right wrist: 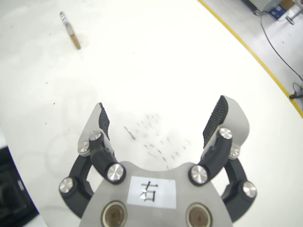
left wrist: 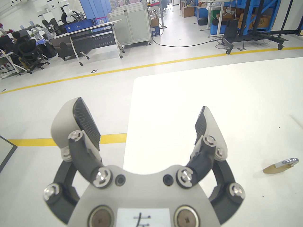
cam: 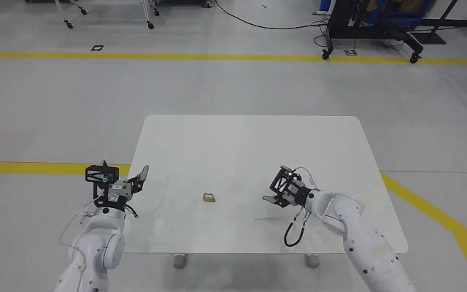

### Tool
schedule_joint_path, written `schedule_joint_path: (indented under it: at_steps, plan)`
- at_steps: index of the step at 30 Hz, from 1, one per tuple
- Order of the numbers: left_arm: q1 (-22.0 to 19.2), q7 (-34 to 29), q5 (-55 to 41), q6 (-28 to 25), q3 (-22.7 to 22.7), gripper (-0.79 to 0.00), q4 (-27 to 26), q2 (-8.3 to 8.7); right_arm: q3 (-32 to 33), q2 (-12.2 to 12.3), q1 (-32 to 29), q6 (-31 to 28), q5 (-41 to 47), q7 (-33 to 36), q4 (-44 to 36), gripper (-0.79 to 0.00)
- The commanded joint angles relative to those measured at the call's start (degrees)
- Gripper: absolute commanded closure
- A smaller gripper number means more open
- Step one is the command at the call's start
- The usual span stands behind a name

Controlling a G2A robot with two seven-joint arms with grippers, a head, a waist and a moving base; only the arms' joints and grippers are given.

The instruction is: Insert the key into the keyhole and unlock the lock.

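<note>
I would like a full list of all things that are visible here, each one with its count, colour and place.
lock: one, brass body with silver shackle, lying near the table's front middle
table: one, white, in front of the robot
scuff marks: several, dark, on the table's near right part
floor lines: at least two, yellow, beyond and beside the table
left gripper: one, silver and black, fingers open, at the table's left edge
right gripper: one, silver and black, fingers open, over the table, right of the lock

Lock [cam: 209,197] on table [cam: 255,139] — between left fingers [cam: 144,173] and right fingers [cam: 268,198]
</note>
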Motion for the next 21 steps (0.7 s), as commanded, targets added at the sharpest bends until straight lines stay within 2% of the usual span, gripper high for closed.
schedule_joint_path:
  at_steps: [1,5,8,9,12,13,14,18,21]
  plan:
    - [0.0,0.0,0.0,0.0,0.0,-0.785,0.0,0.0,-0.65,0.23,0.92,-3.82,-1.81,0.9,-0.03,-0.785]
    - [0.0,0.0,0.0,0.0,0.0,-0.785,0.0,0.0,-2.11,0.73,3.72,-13.13,-3.49,5.69,1.45,-0.785]
    - [0.0,0.0,0.0,0.0,0.0,-0.785,0.0,0.0,-2.41,0.84,6.42,-16.11,-2.48,10.13,3.61,-0.782]
    - [0.0,0.0,0.0,0.0,0.0,-0.785,0.0,0.0,-2.59,0.85,7.19,-17.01,-1.78,11.08,4.09,-0.72]
    - [0.0,0.0,0.0,0.0,0.0,-0.785,0.0,0.0,-3.61,0.83,9.1,-19.66,0.12,13.73,5.33,-0.628]
    - [0.0,0.0,0.0,0.0,0.0,-0.785,0.0,0.0,-4.31,0.78,9.68,-20.46,0.51,14.74,5.78,-0.529]
    - [0.0,0.0,0.0,0.0,0.0,-0.785,0.0,0.0,-5.3,0.72,10.26,-20.46,0.61,15.96,6.2,-0.382]
    - [0.0,0.0,0.0,0.0,0.0,-0.785,0.0,0.0,-7.18,0.48,12.58,-20.46,2.53,18.53,8.17,-0.243]
    - [0.0,0.0,0.0,0.0,0.0,-0.785,0.0,0.0,-8.31,0.46,13.71,-20.46,4.13,19.82,9.25,-0.191]
